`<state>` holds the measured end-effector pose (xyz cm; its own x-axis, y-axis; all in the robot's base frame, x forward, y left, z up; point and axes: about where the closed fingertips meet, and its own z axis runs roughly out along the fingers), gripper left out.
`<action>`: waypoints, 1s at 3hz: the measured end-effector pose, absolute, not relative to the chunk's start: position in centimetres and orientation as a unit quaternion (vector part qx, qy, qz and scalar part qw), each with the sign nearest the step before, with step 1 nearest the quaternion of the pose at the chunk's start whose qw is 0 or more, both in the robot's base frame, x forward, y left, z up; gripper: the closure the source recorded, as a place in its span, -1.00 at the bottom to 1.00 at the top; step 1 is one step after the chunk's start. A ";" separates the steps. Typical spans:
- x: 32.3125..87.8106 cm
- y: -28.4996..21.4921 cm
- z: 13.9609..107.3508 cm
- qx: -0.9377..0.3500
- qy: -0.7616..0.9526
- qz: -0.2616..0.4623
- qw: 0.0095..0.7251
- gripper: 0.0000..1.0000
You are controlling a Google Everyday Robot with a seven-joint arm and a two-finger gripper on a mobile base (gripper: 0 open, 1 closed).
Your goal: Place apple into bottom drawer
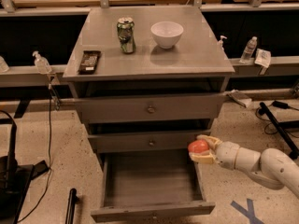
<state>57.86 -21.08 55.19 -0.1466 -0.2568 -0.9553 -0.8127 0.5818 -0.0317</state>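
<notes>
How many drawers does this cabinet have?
3, stacked: top drawer, middle drawer, and bottom drawer, which is pulled open. The tool, holding the apple, is by the bottom drawer's right rear corner.

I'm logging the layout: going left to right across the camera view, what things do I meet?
Remote → can → bowl → apple, held in the gripper at the right edge of the open bottom drawer.
</notes>
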 end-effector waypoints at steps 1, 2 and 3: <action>57.3 -21.0 46.4 -0.394 0.729 0.301 0.472 1.00; 56.1 -21.4 37.5 -0.396 0.746 0.335 0.418 1.00; 54.8 -20.7 30.5 -0.398 0.756 0.355 0.379 1.00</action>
<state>54.78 -20.68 30.53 -0.3965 -0.3325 -0.8557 -0.8710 0.4309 0.2361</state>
